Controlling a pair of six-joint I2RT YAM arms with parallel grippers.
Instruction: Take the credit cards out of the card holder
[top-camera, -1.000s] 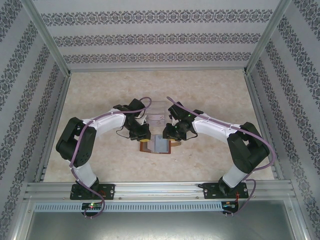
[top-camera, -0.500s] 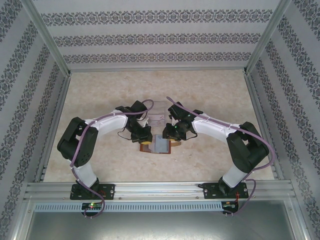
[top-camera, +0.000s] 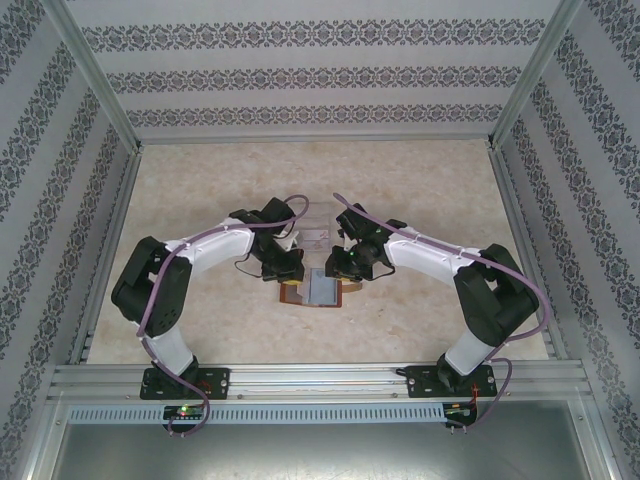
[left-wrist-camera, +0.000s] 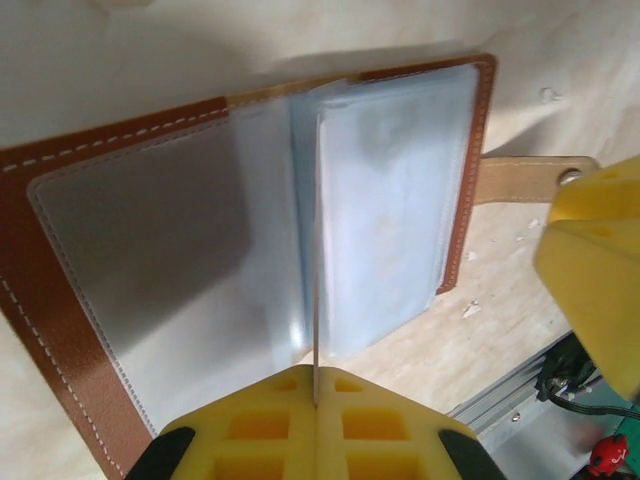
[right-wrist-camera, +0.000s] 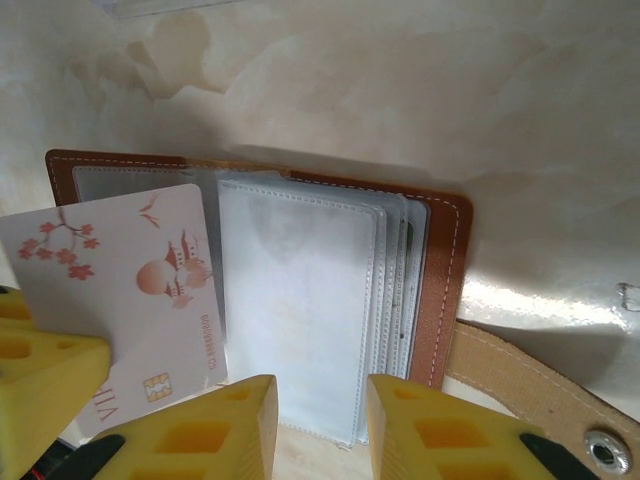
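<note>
The card holder lies open on the table between both arms, brown leather with clear sleeves. My left gripper is shut on one of the credit cards, seen edge-on and standing up from the sleeves. From the right wrist this card is pale with pink blossoms and a gold chip. My right gripper hangs open at the near edge of the sleeve stack, with nothing between its fingers. A dark card edge shows among the right-hand sleeves.
A clear plastic tray sits just beyond the card holder, between the two wrists. The holder's tan closing tab sticks out to the side with a metal snap. Aluminium rails frame the table.
My left gripper has closed the last bit onto the card, and its wrist has shifted slightly over the card holder. The right arm has stayed in place.
</note>
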